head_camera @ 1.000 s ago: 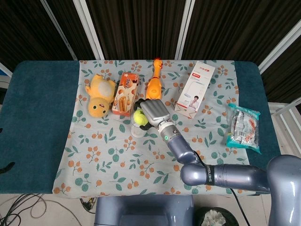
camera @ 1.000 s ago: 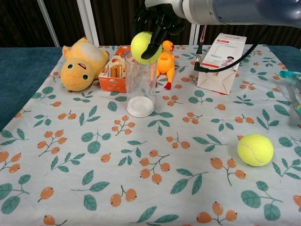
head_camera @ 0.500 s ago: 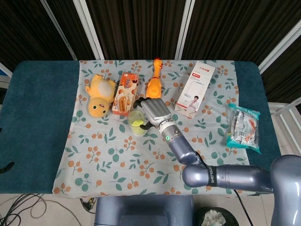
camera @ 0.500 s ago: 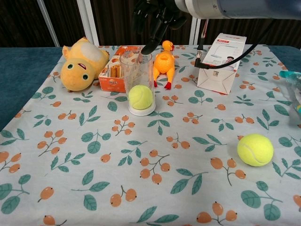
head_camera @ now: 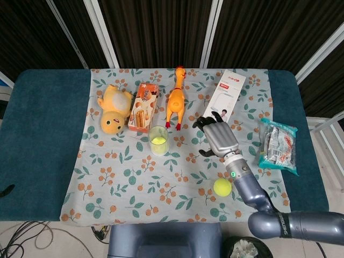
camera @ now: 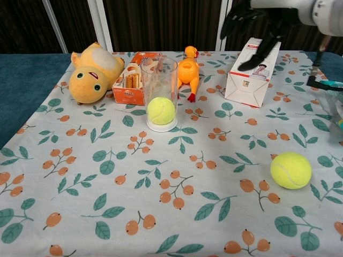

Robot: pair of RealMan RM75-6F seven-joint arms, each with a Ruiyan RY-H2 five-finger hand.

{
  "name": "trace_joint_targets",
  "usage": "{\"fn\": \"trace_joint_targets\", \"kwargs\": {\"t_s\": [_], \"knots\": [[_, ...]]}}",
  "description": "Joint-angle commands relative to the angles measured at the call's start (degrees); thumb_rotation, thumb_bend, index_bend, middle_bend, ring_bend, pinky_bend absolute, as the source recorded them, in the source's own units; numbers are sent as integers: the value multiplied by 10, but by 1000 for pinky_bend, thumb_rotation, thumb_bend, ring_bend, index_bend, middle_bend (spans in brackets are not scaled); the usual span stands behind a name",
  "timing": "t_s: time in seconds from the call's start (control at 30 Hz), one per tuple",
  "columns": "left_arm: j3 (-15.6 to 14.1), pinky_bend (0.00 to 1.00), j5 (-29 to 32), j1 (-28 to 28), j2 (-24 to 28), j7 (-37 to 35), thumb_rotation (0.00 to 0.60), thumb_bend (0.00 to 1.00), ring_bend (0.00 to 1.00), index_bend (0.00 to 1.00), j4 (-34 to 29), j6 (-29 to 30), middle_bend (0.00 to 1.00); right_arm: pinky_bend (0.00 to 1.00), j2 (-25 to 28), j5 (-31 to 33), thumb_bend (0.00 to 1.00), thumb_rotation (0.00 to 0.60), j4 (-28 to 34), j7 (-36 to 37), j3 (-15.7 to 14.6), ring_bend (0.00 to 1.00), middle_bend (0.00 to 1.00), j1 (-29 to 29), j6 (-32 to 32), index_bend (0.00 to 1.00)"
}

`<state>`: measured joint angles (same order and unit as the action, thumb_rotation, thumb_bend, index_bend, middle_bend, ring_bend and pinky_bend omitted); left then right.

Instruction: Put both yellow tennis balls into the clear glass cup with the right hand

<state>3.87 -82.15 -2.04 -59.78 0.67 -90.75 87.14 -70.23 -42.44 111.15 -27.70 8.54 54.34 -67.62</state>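
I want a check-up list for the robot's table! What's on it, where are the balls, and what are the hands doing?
Surface: table with blue cover, floral cloth in the middle.
Job's things: clear glass cup upright, one tennis ball in the cup; second tennis ball loose on the cloth.
Clutter: plush duck, snack box, rubber chicken, white carton, snack packet.
Hands: right hand raised, fingers spread, holding nothing; left hand not seen.
Cables: black cable hanging from the right arm; cables on the floor.
Surroundings: dark curtain with white posts behind.
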Motion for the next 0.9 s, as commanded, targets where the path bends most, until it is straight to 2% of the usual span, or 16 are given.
{"fn": "trace_joint_targets", "kwargs": {"t_s": [0.03,0.13,0.37,0.6,0.9], "knots": [[0,135,1,-1,-1,4,600,62,0,97,-1,-3,0,142,24,-102,264,600,35,-2,-77,202,216,-71,-64,304],[-1,135,0,-2,-2,7,600,62,0,97,-2,-4,0,244,26,-154,265,600,51,5,-116,202,216,-107,-83,304],[-1,135,2,-2,-3,9,600,62,0,97,-2,-4,0,428,13,-210,264,600,64,15,-163,202,216,-156,-90,303],[-1,135,3,-3,-3,10,600,62,0,97,-2,-7,0,558,-12,-201,265,600,43,28,-163,202,216,-176,-66,304],[-2,135,4,-6,-5,16,600,62,0,97,-3,-13,0,677,-41,-197,265,600,8,59,-150,202,216,-198,-45,303]]}}
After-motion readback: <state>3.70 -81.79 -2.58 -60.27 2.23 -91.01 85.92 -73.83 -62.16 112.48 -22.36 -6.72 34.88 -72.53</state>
